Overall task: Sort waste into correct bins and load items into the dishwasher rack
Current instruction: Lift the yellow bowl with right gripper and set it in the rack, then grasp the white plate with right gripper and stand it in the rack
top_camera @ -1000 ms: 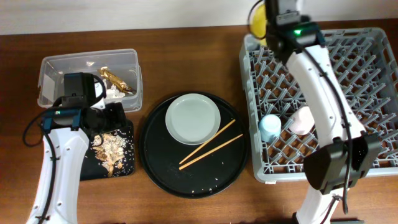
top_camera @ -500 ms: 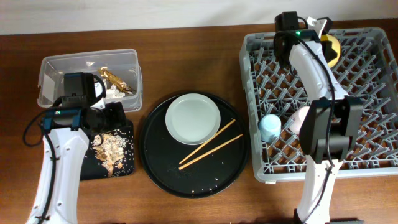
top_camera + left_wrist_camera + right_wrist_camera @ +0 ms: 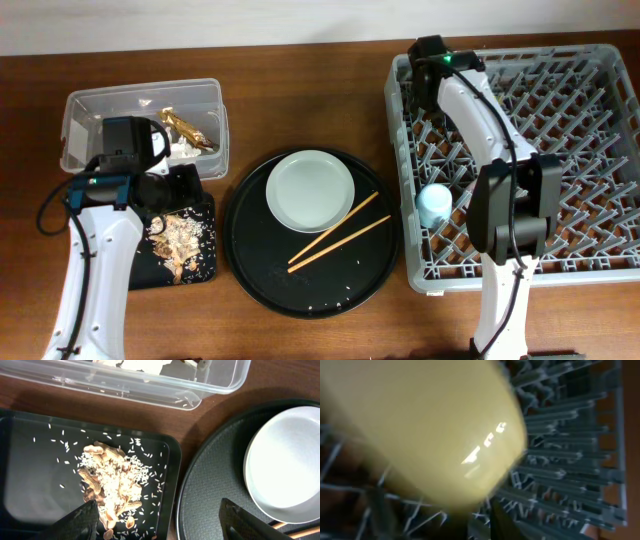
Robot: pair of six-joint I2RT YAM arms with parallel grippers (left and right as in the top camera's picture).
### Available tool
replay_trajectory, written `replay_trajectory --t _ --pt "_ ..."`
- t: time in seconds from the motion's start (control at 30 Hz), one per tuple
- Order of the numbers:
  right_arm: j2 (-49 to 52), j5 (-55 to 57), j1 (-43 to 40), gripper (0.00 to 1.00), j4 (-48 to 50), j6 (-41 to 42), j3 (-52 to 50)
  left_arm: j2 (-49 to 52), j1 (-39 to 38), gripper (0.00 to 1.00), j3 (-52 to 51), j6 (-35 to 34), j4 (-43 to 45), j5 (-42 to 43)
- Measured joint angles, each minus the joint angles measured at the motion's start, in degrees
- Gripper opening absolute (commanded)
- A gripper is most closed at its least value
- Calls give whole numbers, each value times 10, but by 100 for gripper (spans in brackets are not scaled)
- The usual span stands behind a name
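My left gripper (image 3: 160, 525) is open and empty over the right edge of the shallow black tray (image 3: 200, 272), which holds brownish food scraps (image 3: 180, 240). The clear box (image 3: 75, 110) holds the gold foil wrapper (image 3: 188, 130) and white tissue (image 3: 180, 150). The grey plate (image 3: 310, 190) and the chopsticks (image 3: 338, 232) lie on the round tray. My right gripper (image 3: 434, 62) is at the far left corner of the dishwasher rack (image 3: 590, 150). It is opening around the yellow bowl (image 3: 420, 425), which fills the blurred right wrist view above the pegs. The blue cup (image 3: 433, 204) stands in the rack. The pink cup is mostly hidden behind my right arm.
The large round black tray (image 3: 260, 275) sits between the bins and the rack, with a few crumbs on it. In the left wrist view the scraps (image 3: 112, 480), the clear box's wall (image 3: 150, 390) and the plate (image 3: 285, 460) show. My right arm lies across the rack's left half.
My right arm swung the yellow bowl from the rack's far left corner to the right and back left. The bowl is now hidden under the wrist in the overhead view. The left arm has not moved.
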Motion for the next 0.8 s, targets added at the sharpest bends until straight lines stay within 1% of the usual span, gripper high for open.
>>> replay_trajectory --t 0.03,0.07,0.1,0.13,0.17,0.2,0.23,0.27,0.33,0.37,0.47,0.5,0.53,0.57,0.6,0.63,0.67,0.7,0.8 --pt "-5 -26 0 62 -6 0 0 0 0 76 0 0 0 0" --pt "-29 -57 0 73 -12 -2 -6 0 0 76 0 0 0 0" --pt "-56 -79 0 73 -15 -2 -6 0 0 76 0 0 0 0" --pt "-95 -134 0 73 -18 -6 -7 0 0 76 0 0 0 0" --pt "-148 -226 0 73 -18 -21 -7 0 0 76 0 0 0 0" --pt "-179 -318 2 74 -18 -40 -6 0 0 76 0 0 0 0" --pt "-185 -392 8 74 -23 -51 -4 0 0 77 0 0 0 0" --pt "-179 -431 20 74 -30 -61 -4 0 0 77 0 0 0 0" --pt "-150 -480 80 74 -28 -82 -15 0 0 77 0 0 0 0" --pt "-131 -495 118 74 -24 -89 -40 0 0 77 0 0 0 0" --pt "-85 -506 158 73 -5 -91 -93 0 0 77 0 0 0 0" --pt "-67 -507 172 68 28 -87 -122 0 0 77 0 0 0 0" --pt "-57 -507 178 65 40 -83 -137 0 0 77 0 0 0 0" --pt "-54 -508 183 57 70 -77 -155 0 0 77 0 0 0 0" --pt "-51 -508 186 42 95 -67 -174 0 0 77 0 0 0 0" --pt "-49 -508 187 22 114 -56 -199 0 0 77 0 0 -1 0" --pt "-48 -507 187 8 121 -50 -206 0 0 77 0 0 0 0" --pt "-48 -508 187 4 125 -46 -206 0 0 77 0 0 0 0" --pt "-48 -517 184 4 103 -40 -177 0 0 77 0 0 -1 0"
